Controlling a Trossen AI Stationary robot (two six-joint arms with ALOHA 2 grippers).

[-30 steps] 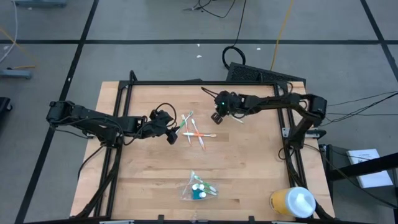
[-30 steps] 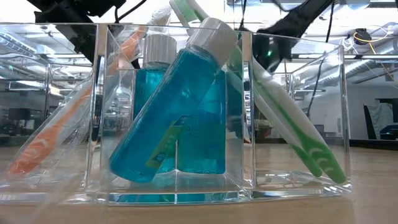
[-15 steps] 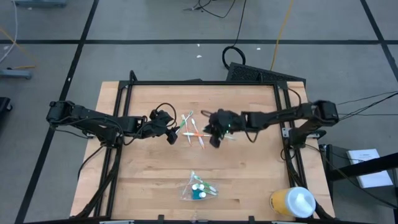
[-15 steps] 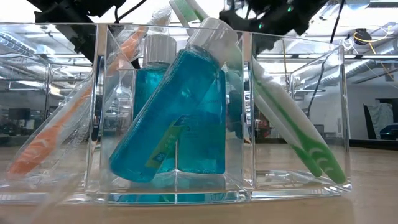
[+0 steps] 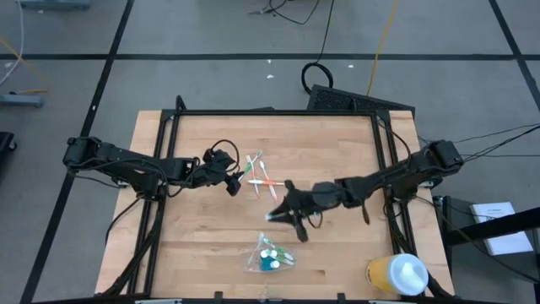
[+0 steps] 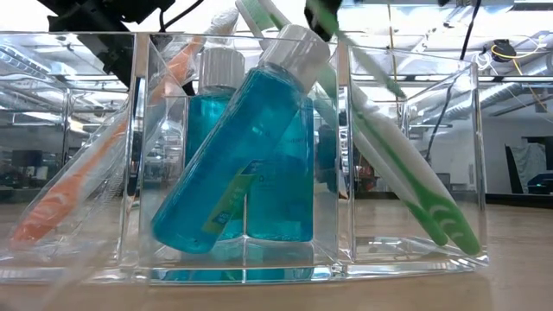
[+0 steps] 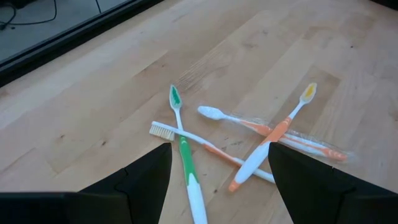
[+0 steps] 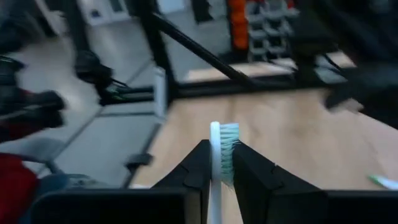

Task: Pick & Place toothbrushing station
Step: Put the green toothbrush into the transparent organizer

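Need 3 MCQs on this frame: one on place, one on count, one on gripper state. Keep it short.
1. Where is the yellow cup?
A. table's near right corner
B. table's far left corner
C. inside the clear holder

2. How many blue bottles stand in the clear holder?
A. none
B. three
C. five

3. What is the right gripper doing?
A. open and empty
B. shut on a toothbrush
C. shut on the cup

Key:
1 A, the high view shows it at that corner.
2 B, the low view shows three in the middle compartment.
3 B, the right wrist view shows the toothbrush between its fingers.
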